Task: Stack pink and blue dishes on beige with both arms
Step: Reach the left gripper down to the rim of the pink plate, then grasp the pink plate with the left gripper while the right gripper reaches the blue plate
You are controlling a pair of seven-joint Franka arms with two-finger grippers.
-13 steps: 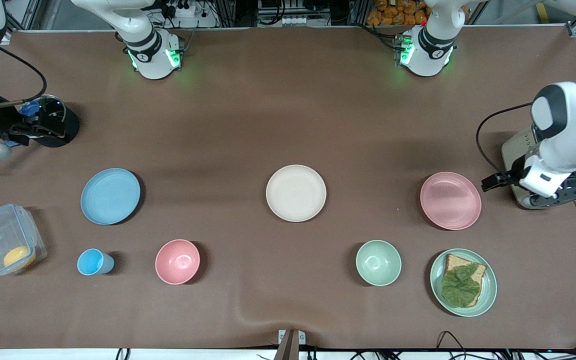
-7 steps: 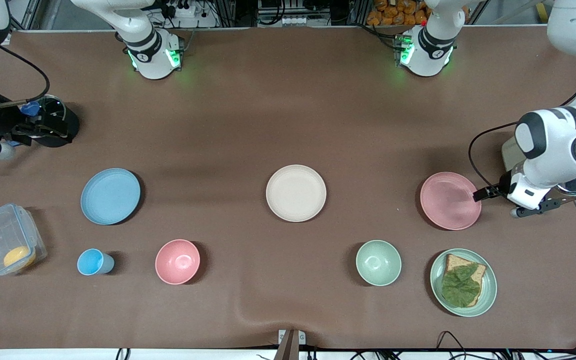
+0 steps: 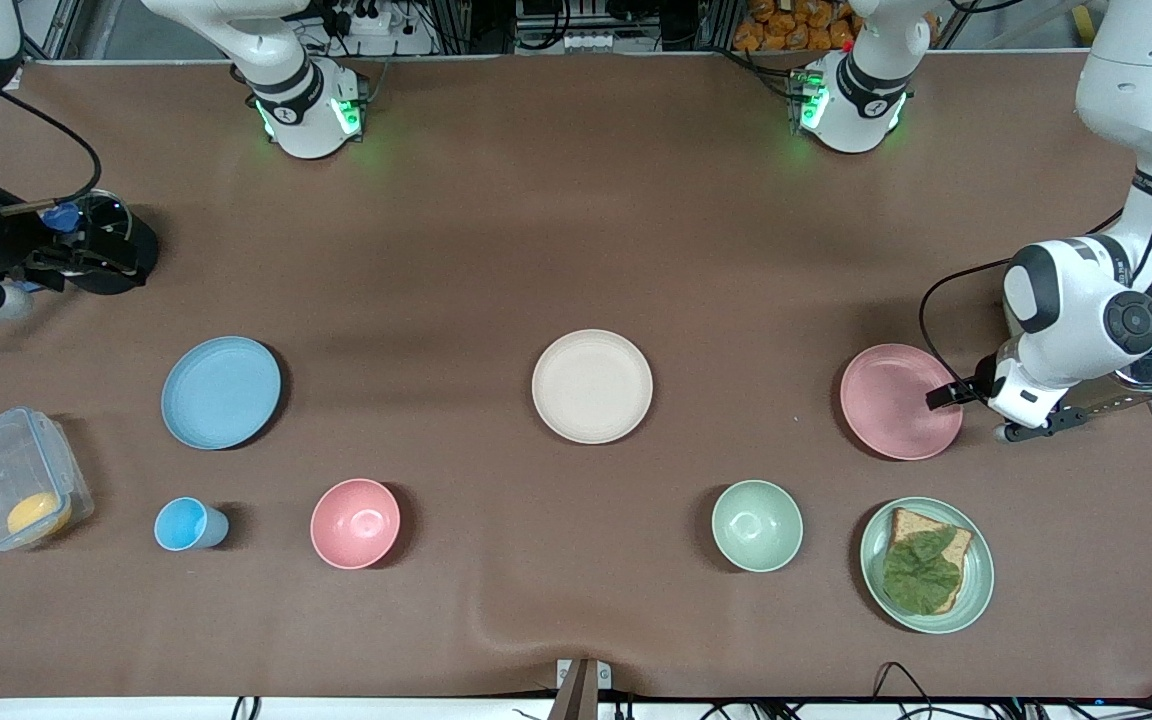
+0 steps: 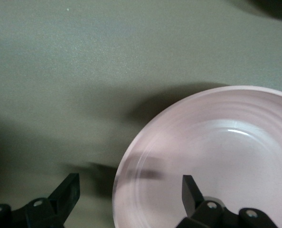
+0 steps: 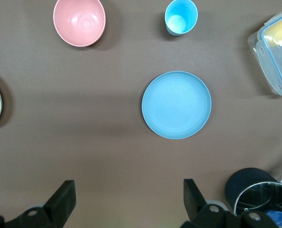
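Three flat plates lie apart on the brown table [image 3: 576, 250], nothing stacked yet: beige plate [image 3: 592, 386] mid-table, pink plate [image 3: 900, 401] toward the left arm's end, blue plate [image 3: 221, 391] toward the right arm's end. We see the left gripper [image 4: 131, 192] low with fingers spread astride the pink plate's rim — not pinching. We judge every lift is left; the right gripper [image 5: 126, 199], spread and empty, waits high above the table near the blue plate.
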